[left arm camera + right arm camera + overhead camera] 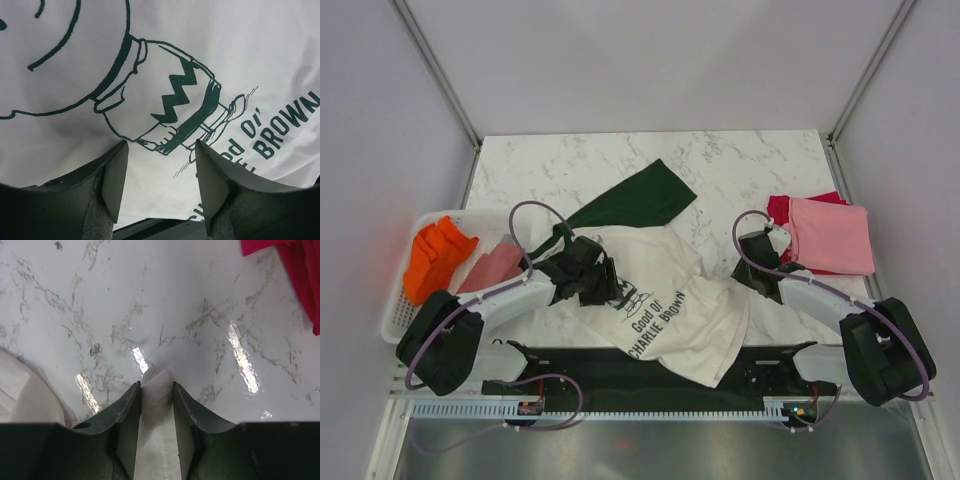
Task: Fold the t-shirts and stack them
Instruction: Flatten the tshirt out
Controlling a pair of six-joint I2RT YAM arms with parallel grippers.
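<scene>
The large cream t-shirt (670,310) with dark print lies crumpled at the table's front centre, its dark green sleeve (635,200) spread toward the back. My left gripper (605,283) hovers open over the cartoon print (185,100), nothing between its fingers (115,180). My right gripper (752,258) sits at the shirt's right edge. In the right wrist view it (156,385) is shut on a narrow fold of cream cloth (156,440) with a stitched hem, lifted just off the marble. A folded pink t-shirt (830,235) lies on a crimson one (780,208) at the right.
A white slatted basket (395,320) stands at the left edge with an orange t-shirt (435,258) and a dusty-rose one (492,268) in it. Bare marble table (740,170) stretches behind the shirts. The crimson cloth (300,270) lies ahead and right of the right gripper.
</scene>
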